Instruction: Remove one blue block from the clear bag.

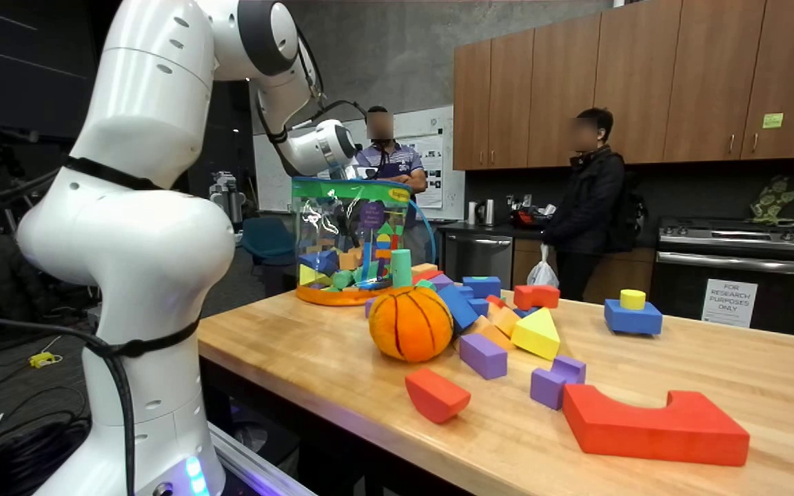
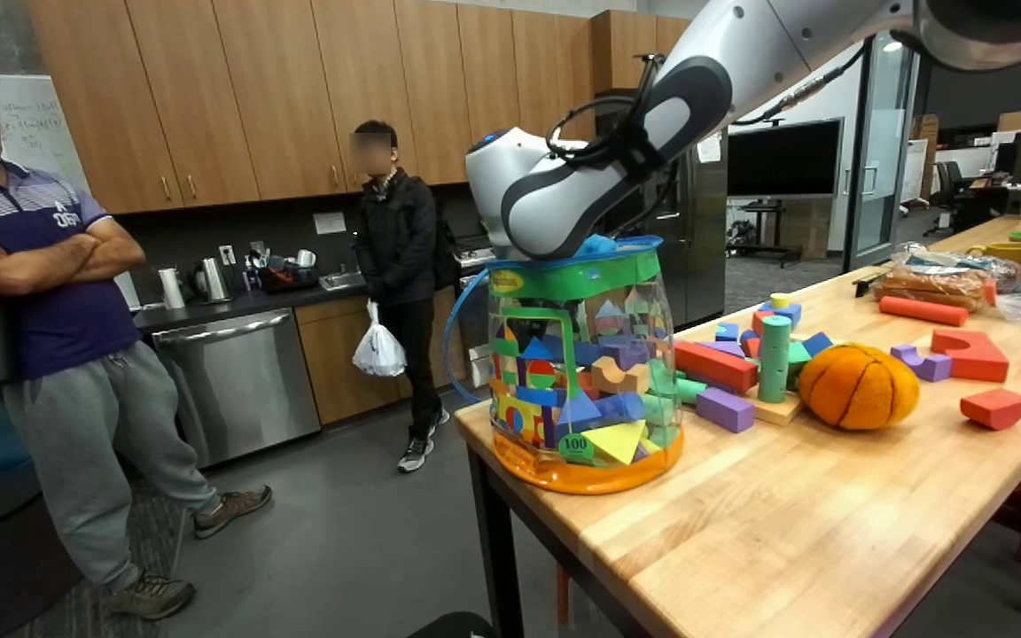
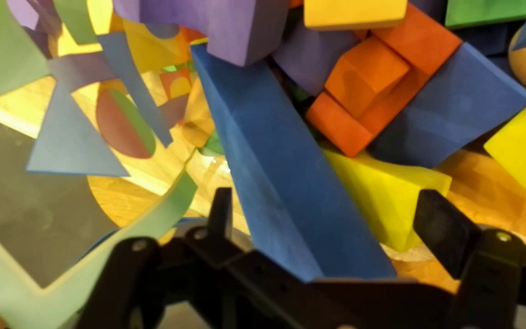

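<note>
Inside the boxy, see-through plastic bag (image 2: 583,283) with me: long mid-blue angular block (image 3: 286,164). My jaws are spread wide; wrist view shows it between them, gap each side.

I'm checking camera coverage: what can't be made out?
Wrist view: lower end of the long blue block, hidden by the gripper.
Wrist view: rest of a purple block, cut off by the top edge.
In an exterior view: print on the purple label of the clear bag, too small.
</note>
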Controlling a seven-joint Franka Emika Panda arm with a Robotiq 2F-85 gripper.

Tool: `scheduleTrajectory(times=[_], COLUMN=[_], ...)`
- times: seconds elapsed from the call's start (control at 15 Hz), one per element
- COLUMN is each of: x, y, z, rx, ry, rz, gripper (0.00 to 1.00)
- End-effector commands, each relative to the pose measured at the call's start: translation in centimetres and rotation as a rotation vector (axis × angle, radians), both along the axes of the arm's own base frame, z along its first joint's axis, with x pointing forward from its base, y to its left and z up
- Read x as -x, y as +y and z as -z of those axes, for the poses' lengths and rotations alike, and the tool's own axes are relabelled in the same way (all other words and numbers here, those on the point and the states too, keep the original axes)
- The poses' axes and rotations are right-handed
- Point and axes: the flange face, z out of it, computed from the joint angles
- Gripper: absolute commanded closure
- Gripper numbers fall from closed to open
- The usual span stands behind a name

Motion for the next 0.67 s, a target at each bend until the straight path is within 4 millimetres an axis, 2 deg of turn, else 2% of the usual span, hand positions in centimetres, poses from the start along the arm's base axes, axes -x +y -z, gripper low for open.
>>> scheduleTrajectory(times=[0.0,0.6], x=[0.1,-0.5], y=[0.1,-1.0], z=[-0.1,-0.4], rx=[-0.007,0.035], ry=[0.011,-0.046], rz=[-0.004,0.038], gripper=[0.0,0.0])
